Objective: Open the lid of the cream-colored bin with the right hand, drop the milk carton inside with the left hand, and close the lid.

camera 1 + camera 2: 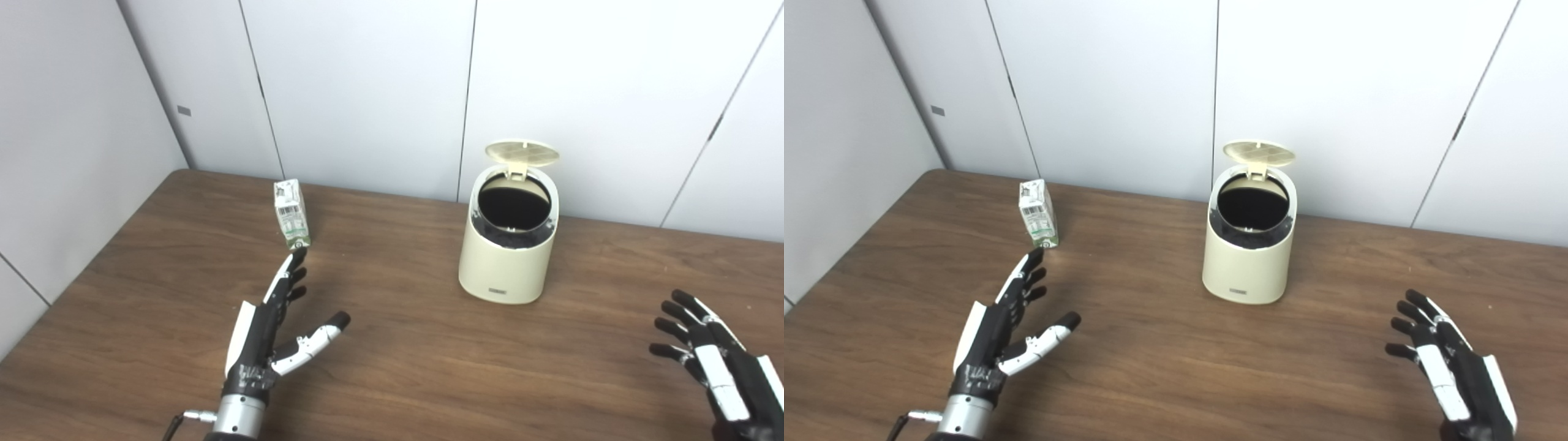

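Left hand point(269, 334) open, empty, fingers extended and spread, thumb splayed to the side; fingertips well short of the milk carton point(291, 214), not touching. Right hand point(713, 358) open, empty, fingers apart, well apart from the carton on the far side, wrist cut off by the frame edge.

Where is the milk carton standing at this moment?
The milk carton stands upright on the far left part of the table, beyond the open left hand's fingertips and well left of the cream-colored bin.
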Tool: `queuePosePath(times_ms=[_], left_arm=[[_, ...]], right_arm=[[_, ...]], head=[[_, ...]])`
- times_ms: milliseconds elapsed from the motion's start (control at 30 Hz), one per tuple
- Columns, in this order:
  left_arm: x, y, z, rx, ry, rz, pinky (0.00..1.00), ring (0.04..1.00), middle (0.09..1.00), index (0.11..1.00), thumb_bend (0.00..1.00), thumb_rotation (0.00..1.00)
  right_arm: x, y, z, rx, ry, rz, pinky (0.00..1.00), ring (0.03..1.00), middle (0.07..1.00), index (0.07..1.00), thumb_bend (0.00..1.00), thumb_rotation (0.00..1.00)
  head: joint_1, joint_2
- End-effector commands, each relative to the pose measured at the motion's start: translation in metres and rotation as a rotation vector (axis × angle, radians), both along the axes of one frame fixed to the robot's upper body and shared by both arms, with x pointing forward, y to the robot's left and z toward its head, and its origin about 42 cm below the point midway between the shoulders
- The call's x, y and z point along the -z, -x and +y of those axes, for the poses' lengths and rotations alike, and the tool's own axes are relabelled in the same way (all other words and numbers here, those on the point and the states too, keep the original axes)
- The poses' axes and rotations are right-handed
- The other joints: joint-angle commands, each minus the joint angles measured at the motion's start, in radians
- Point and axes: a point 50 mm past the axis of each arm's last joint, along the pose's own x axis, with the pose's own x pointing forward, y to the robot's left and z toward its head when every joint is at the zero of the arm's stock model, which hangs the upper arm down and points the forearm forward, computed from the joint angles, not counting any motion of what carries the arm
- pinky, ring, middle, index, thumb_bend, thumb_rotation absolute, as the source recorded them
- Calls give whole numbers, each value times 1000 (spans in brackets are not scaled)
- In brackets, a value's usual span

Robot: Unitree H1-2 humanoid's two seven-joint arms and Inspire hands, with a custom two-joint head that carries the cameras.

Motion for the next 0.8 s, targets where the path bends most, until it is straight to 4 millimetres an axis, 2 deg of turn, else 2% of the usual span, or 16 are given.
queuePosePath(times_ms=[0,33,167,333,400,533,600,767], left_arm=[[-24,-11,12,-29,-51,-75,943,949,974,1000,753,320],[-29,-16,16,-43,-67,-85,965,946,968,1000,745,319],[-46,-32,33,-78,-92,-128,847,926,962,996,722,226],[-66,-51,51,-124,-173,-152,823,909,942,979,754,189],[-72,-60,59,-141,-211,-156,836,911,942,976,774,187],[-82,-78,78,-154,-256,-147,874,927,951,977,776,160],[-85,-89,86,-128,-260,-142,906,957,974,982,788,114],[-90,-116,95,-104,-296,-58,924,989,993,987,861,115]], right_arm=[[-17,-3,1,-4,15,-67,659,815,858,857,714,841],[-17,-3,2,-7,10,-66,665,817,860,857,716,838],[-16,-2,4,-9,7,-67,681,820,854,852,712,842],[-17,-2,6,1,-13,-68,697,833,861,865,689,854],[-17,-1,6,-10,-25,-73,694,831,860,867,676,859],[-17,-1,6,-33,-72,-85,760,880,906,909,680,838],[-19,-1,8,-29,-80,-88,767,887,911,907,659,829],[-26,0,13,-25,-96,-94,757,888,911,903,620,829]], head=[[3,0],[5,0],[4,2],[-9,4],[-11,4],[-19,6],[-19,6],[-27,7]])
